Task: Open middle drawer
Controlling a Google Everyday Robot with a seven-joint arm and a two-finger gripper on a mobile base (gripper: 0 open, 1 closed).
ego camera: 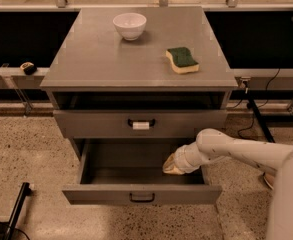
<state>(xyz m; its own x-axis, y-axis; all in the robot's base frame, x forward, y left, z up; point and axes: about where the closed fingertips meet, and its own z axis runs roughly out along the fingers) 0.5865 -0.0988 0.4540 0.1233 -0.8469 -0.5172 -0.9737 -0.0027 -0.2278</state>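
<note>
We see the middle drawer (pixel 101 194) pulled well out, under the white-tagged drawer (pixel 96 124). Gripper (pixel 172 166) sits inside it, right side, low over the floor; it's closed.

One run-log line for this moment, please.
middle drawer: pulled out | gripper: inside the drawer opening, right side | cabinet top: bowl, sponge
</note>
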